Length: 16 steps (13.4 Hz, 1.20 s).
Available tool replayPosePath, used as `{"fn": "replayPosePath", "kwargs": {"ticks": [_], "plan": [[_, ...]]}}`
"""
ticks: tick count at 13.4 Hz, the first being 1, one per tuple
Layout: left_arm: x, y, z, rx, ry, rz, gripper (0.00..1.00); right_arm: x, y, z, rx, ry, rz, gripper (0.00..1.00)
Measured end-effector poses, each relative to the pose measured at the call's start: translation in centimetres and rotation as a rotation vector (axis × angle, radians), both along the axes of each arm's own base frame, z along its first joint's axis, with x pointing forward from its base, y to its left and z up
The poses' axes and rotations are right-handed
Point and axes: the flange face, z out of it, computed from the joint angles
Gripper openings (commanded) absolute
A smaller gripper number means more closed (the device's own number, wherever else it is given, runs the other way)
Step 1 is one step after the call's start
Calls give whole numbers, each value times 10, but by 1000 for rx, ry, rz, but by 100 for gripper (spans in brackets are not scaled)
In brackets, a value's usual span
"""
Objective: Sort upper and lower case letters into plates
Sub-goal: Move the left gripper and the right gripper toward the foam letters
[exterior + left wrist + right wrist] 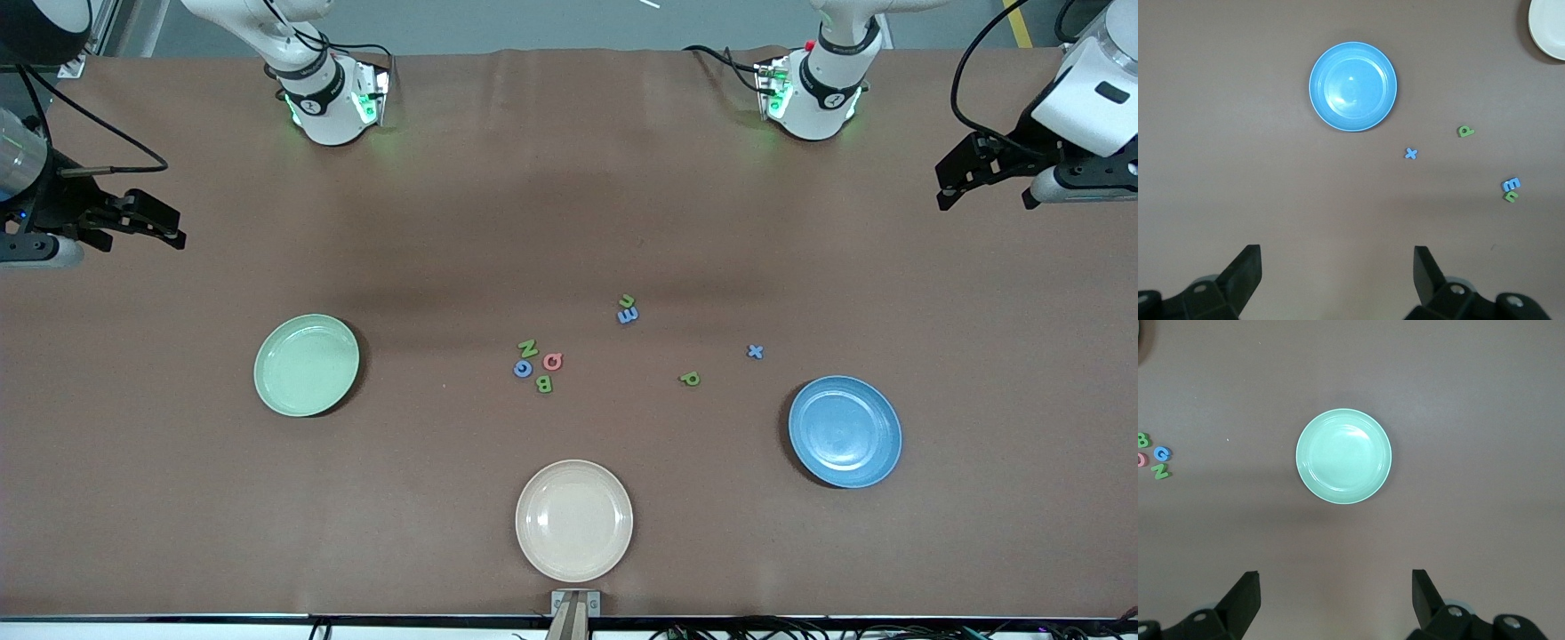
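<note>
Eight small letters lie mid-table: green N (527, 348), blue G (523, 368), pink Q (552, 361) and green B (544, 384) in a cluster, a green n (627, 300) touching a blue m (628, 315), a blue x (755, 352) and a green p (690, 380). The pale green plate (307, 365) lies toward the right arm's end and the blue plate (845, 431) toward the left arm's end, both bare. My left gripper (1337, 267) hangs open high over the table near the blue plate (1353, 87). My right gripper (1335, 587) hangs open high near the green plate (1343, 456).
A cream-beige plate (574, 520) lies near the table's front edge, nearer the front camera than the letter cluster. Both arm bases (329, 102) (813, 93) stand at the table's back edge. Brown tabletop surrounds everything.
</note>
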Motion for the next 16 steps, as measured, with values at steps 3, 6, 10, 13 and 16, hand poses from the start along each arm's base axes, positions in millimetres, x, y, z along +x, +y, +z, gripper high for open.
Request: {"fn": "replayPosePath", "kwargs": {"ticks": [3, 6, 10, 13, 16], "plan": [[3, 2, -7, 1, 22, 3, 100, 0, 0, 0, 0, 0, 0, 100], [29, 2, -42, -5, 85, 3, 100, 1, 0, 5, 0, -13, -1, 100], [79, -13, -142, -28, 121, 14, 100, 7, 0, -3, -2, 0, 0, 100], [82, -39, -221, -46, 71, 56, 100, 42, 1, -70, 0, 96, 1, 100], [67, -67, -290, -29, 26, -8, 100, 70, 26, -115, 1, 151, -55, 100]]}}
